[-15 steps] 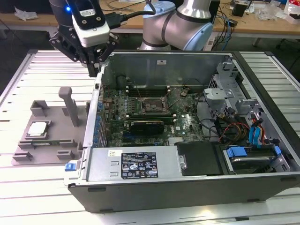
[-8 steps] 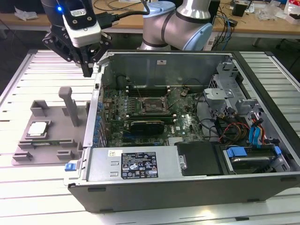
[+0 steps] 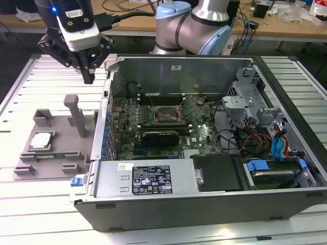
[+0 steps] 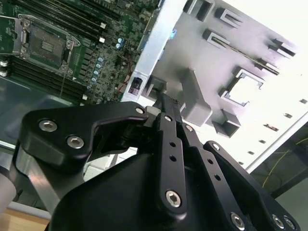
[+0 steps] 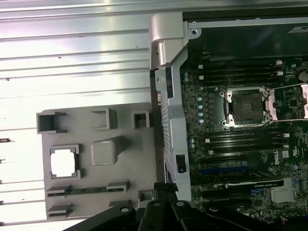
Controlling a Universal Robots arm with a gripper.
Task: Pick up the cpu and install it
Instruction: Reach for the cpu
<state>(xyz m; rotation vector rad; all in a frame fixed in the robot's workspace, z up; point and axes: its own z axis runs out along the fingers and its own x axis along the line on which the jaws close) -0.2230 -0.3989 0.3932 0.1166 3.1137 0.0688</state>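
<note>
The cpu [image 3: 42,140], a small shiny silver square, lies in a recess of the grey plastic tray [image 3: 61,127] on the table at the exterior view's left. It also shows as the bright cpu [image 5: 64,161] in the first wrist view and the cpu [image 4: 245,89] in the second wrist view. The black-framed socket [image 3: 166,115] sits on the motherboard inside the open computer case, its lid raised, also seen as the socket [image 5: 248,106] and the socket [image 4: 45,45]. My gripper [image 3: 90,77] hangs high above the table, behind the tray and beside the case's wall, shut and holding nothing.
The case's metal side wall [image 3: 102,122] stands between tray and motherboard. A tall grey post [image 3: 76,115] rises from the tray. Inside the case are a power supply [image 3: 153,178], cables [image 3: 255,140] and drive bays [image 3: 276,171]. The slatted table [image 3: 30,204] extends in front of the tray.
</note>
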